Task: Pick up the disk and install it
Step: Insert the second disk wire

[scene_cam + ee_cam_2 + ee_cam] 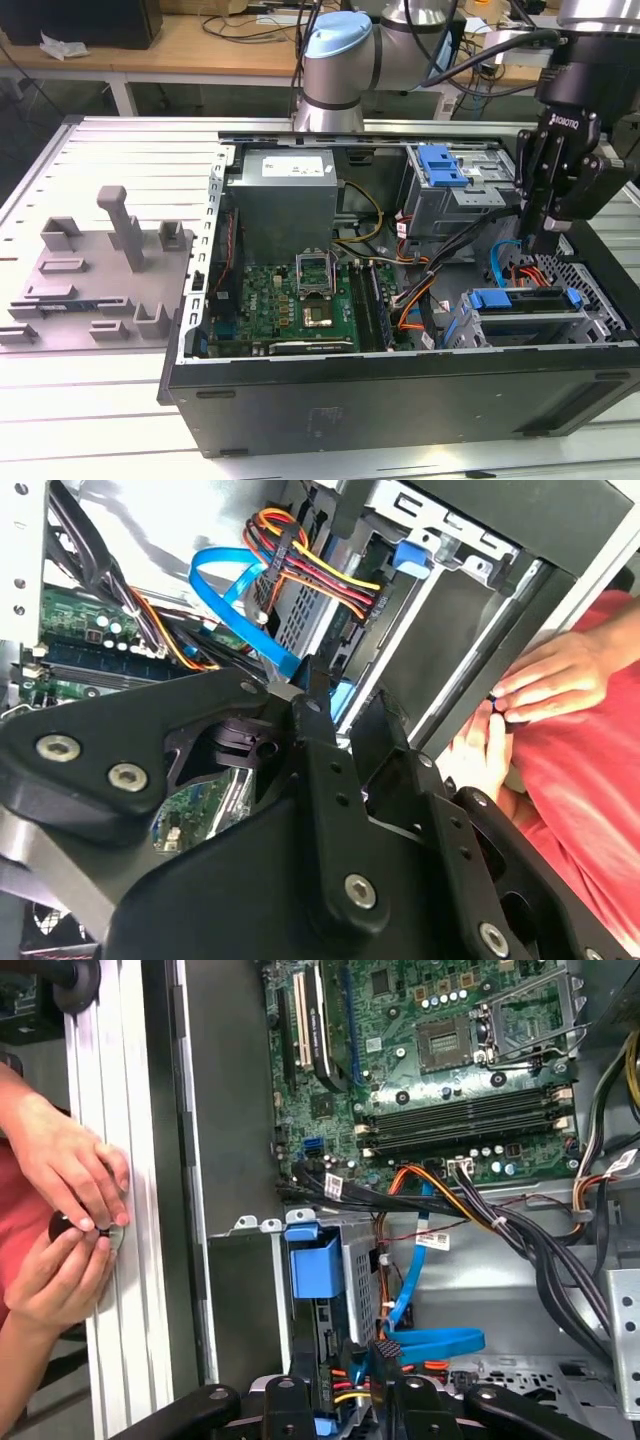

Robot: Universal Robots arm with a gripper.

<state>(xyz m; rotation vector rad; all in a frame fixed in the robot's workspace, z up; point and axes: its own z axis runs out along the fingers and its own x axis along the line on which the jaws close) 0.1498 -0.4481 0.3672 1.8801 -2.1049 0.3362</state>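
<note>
The disk (525, 300) sits in its bay at the case's (400, 390) five o'clock corner (blue bracket up), apparently seated; the gripper (553, 238) hangs just above it

Its fingers are partly open

A green motherboard (300, 295) lies in the open computer case (400, 385), beside a grey power supply (285, 205).

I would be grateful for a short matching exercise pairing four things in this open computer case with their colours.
Things:
1. motherboard
2. flat data cable
3. power supply
4. tool

Colours:
A. black
B. grey
C. green
D. blue

Pairs: 1-C, 2-D, 3-B, 4-A
</note>
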